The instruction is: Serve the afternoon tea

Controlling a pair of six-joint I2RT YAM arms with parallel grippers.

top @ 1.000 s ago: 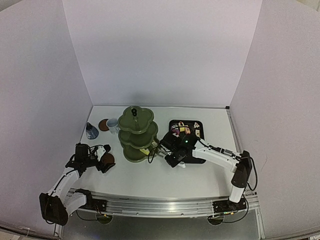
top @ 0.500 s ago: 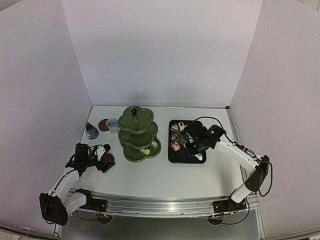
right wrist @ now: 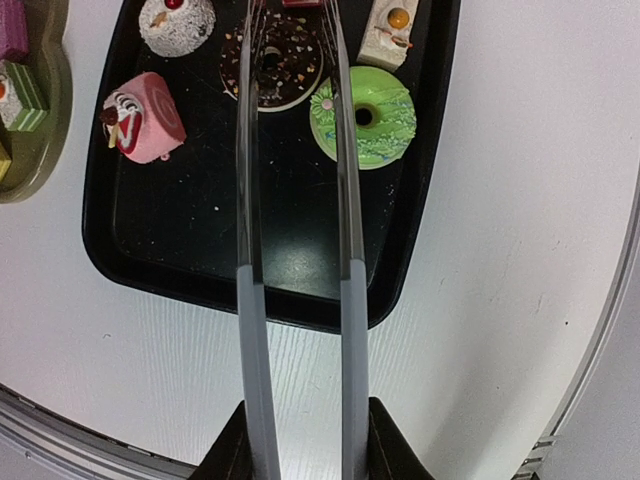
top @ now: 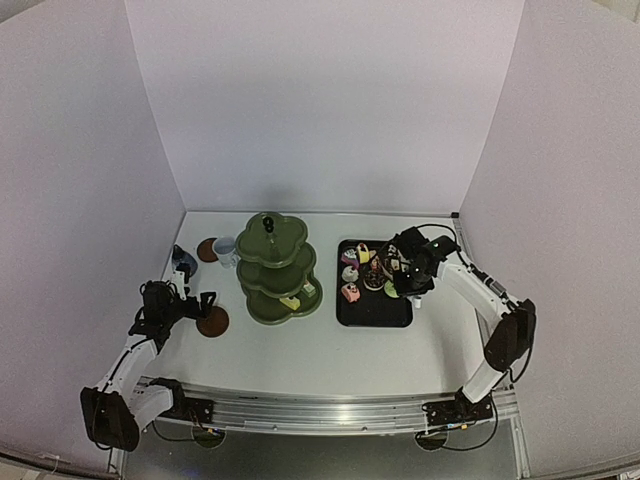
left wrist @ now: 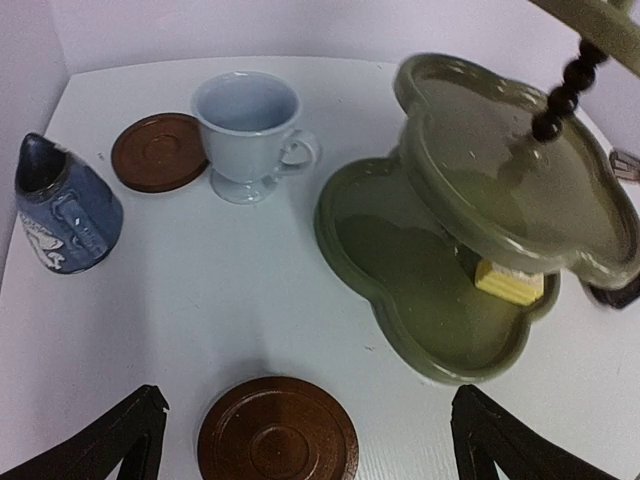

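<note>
Right wrist view: chocolate ring cake [right wrist: 272,68] on the black tray [right wrist: 150,260], which lies just beside the olive-green stand [right wrist: 30,160], on the side away from the mug. My right gripper [right wrist: 305,445] clamps the handle end of the tongs [right wrist: 247,200]. Their two blades run out parallel and slightly parted, one over each edge of the chocolate ring. I cannot tell whether they touch it.

Nearer the stand sit the pink roll [right wrist: 143,117] and a white cake topped with red [right wrist: 175,20]. Farther from it sit the green ring cake [right wrist: 363,117] and a small white slice [right wrist: 388,35]. The stand's lowest tier carries a yellow cake [left wrist: 510,282] and a green-striped cake [right wrist: 22,95].

Left wrist view: my left gripper [left wrist: 310,440], fingers spread wide and empty, hangs over a brown coaster [left wrist: 277,432] near the stand's base. The white mug [left wrist: 248,130], second coaster [left wrist: 160,152] and blue-grey pot [left wrist: 62,205] stand beyond.

I judge the step in hand to be picking up the red cake beyond the chocolate ring. To do it well I would centre the blades on its flanks and lower them to mid-height. I would then close gently, since thin blades twist, and lift straight up before swinging toward the stand.
</note>
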